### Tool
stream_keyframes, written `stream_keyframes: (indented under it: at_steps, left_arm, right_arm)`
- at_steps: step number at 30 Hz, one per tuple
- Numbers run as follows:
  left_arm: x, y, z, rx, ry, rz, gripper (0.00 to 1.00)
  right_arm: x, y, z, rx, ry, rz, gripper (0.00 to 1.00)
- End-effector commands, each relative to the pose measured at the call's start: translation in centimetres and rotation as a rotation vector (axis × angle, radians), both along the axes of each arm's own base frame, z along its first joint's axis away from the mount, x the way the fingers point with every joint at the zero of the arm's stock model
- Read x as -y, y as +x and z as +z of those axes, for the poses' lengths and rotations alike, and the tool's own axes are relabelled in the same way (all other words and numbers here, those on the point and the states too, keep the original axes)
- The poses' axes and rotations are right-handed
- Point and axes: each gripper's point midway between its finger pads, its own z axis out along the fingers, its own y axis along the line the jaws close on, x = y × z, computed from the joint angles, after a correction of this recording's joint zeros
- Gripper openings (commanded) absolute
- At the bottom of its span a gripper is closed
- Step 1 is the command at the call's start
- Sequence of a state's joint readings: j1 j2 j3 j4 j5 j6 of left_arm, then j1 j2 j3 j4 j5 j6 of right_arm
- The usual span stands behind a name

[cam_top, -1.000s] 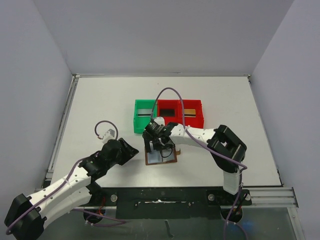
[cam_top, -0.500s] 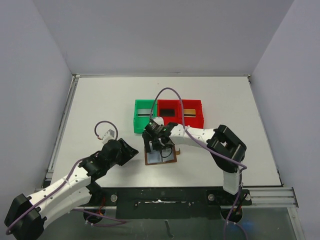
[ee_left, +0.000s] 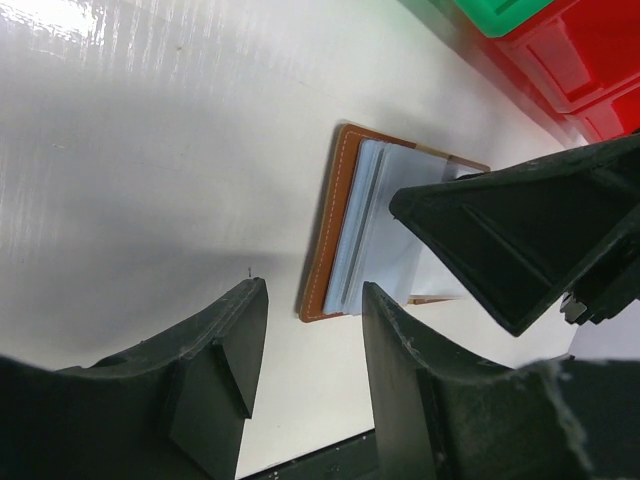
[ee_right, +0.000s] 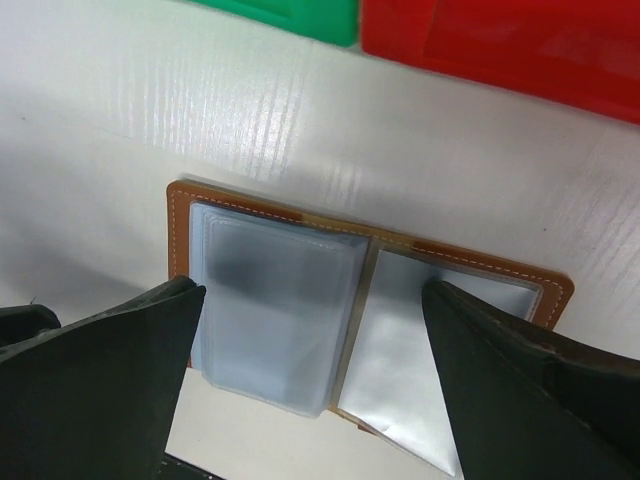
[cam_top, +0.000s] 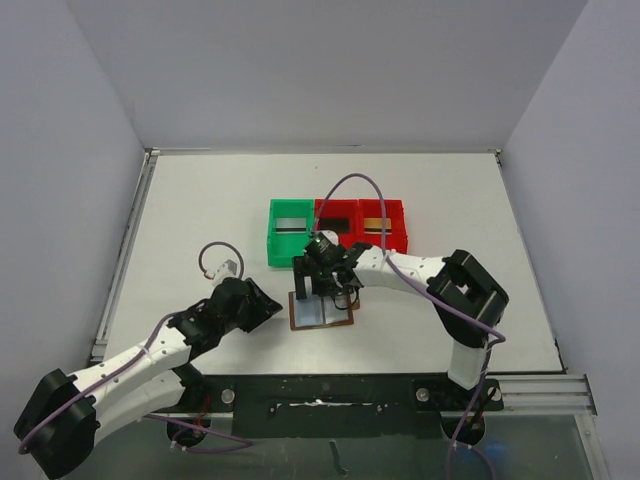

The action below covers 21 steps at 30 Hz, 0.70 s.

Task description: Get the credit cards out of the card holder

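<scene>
The card holder lies open flat on the white table, brown leather with pale blue-grey sleeves. A dim dark patch shows through the top of the left sleeve stack; I cannot tell whether it is a card. My right gripper hovers straight over the open card holder, jaws wide open and empty. To its left my left gripper is low, open with nothing between its fingers, pointing at the holder's brown edge. Flat credit cards lie in the bins: a pale one and a dark one.
A green bin and two red bins stand in a row just behind the card holder. The right red bin holds a yellowish strip. The right gripper's black finger fills the right of the left wrist view.
The right gripper has turned a little above the card holder. The left arm has dipped a little near the holder's left edge. The holder has stayed put.
</scene>
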<state>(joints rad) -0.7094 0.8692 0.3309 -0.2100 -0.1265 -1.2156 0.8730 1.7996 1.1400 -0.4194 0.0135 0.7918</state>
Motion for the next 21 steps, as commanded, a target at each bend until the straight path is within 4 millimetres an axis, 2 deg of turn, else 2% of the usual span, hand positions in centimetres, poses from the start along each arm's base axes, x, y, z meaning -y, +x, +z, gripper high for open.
stream_keyframes:
  at_steps: [1,7,11,14,16,19,21]
  left_arm:
    - [0.9,0.8,0.7,0.034,-0.047,-0.003,0.41]
    - [0.4,0.9,0.9,0.046,-0.060,0.022,0.40]
    - [0.2,0.7,0.9,0.047,-0.060,0.025,0.40]
    - [0.2,0.6,0.9,0.047,-0.064,0.023,0.40]
    - [0.4,0.7,1.1,0.053,-0.067,0.014,0.40]
    - [0.6,0.8,1.3,0.057,-0.063,-0.002,0.40]
    - [0.9,0.8,1.5,0.061,-0.060,-0.017,0.40]
  right_arm:
    - [-0.4,-0.3,-0.5,0.036,-0.127,0.033,0.98]
    - [-0.4,-0.3,-1.2,0.043,-0.177,0.033,0.98]
    - [-0.5,-0.4,-1.1,0.038,-0.158,0.032,0.93]
    - [-1.1,-0.4,-0.7,0.021,-0.074,0.037,0.86]
    - [-1.2,-0.4,-0.4,0.008,-0.014,0.028,0.77]
    - [-0.4,-0.1,-0.2,0.002,0.020,0.001,0.66]
    - [0.1,0.0,-0.4,-0.004,0.017,-0.013,0.64]
